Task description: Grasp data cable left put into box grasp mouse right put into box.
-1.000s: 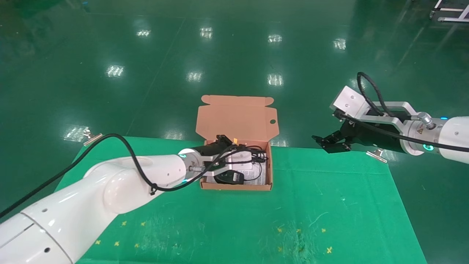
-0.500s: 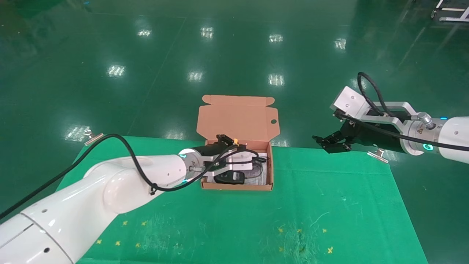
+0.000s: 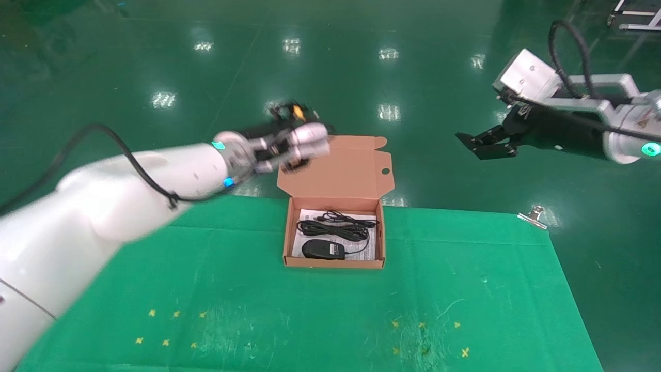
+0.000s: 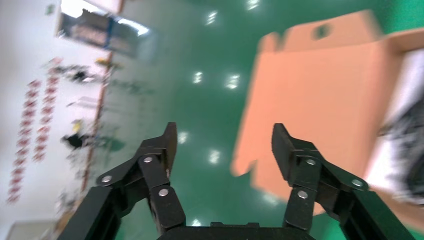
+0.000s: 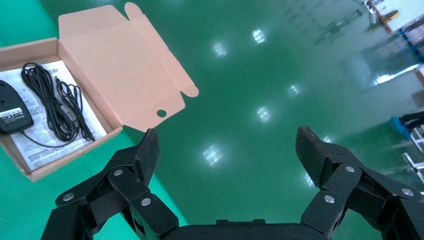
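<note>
The salmon-orange box (image 3: 333,262) stands open at the table's far edge, its lid (image 3: 335,165) upright. Inside, on the white sheet, lie the tied black data cable (image 3: 335,228) and, nearer me, the black mouse (image 3: 323,249). My left gripper (image 3: 310,124) is open and empty, raised beside the lid's upper left corner; its wrist view (image 4: 223,132) shows the lid (image 4: 320,100) past its jaws. My right gripper (image 3: 477,144) is open and empty, high over the floor right of the box. Its wrist view (image 5: 227,137) shows the box (image 5: 30,47), the cable (image 5: 50,100) and the mouse (image 5: 10,107).
A green cloth (image 3: 361,310) covers the table, with small yellow crosses near the front. A metal clip (image 3: 532,216) holds the cloth's far right corner. Shiny green floor lies beyond the table.
My left gripper has risen out of the box, up and back to the left, leaving the data cable inside. My right gripper has risen and moved a little to the right.
</note>
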`<state>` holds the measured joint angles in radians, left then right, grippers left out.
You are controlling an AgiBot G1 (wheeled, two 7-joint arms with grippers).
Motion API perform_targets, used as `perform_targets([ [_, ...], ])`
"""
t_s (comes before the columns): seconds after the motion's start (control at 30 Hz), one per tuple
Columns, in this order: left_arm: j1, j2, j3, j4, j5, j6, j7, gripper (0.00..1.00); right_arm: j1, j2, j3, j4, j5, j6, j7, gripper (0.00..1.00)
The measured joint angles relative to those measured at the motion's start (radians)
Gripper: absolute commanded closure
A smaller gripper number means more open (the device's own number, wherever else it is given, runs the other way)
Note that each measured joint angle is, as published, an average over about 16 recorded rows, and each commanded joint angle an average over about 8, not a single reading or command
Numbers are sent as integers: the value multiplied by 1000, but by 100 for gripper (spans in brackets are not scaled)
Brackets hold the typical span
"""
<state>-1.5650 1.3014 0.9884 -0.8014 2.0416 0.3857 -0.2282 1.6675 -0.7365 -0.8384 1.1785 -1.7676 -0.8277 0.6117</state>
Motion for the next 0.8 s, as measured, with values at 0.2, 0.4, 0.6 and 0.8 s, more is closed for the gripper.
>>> perform_targets([
  [0.2,-27,-16,-28,15,-1,-6,-13,0,24,9,12,1,19,-59,-4,0],
  [0.4,-7,-52,-68,-1,-66,49,-15,0,-1,16,44,7,78,-115,-27,0],
  [0.6,40,-114,-130,-47,-186,151,-10,0,-60,27,96,17,175,-173,-67,0],
  [0.8,94,-182,-199,-99,-320,266,-4,0,-125,39,152,27,280,-233,-110,0],
])
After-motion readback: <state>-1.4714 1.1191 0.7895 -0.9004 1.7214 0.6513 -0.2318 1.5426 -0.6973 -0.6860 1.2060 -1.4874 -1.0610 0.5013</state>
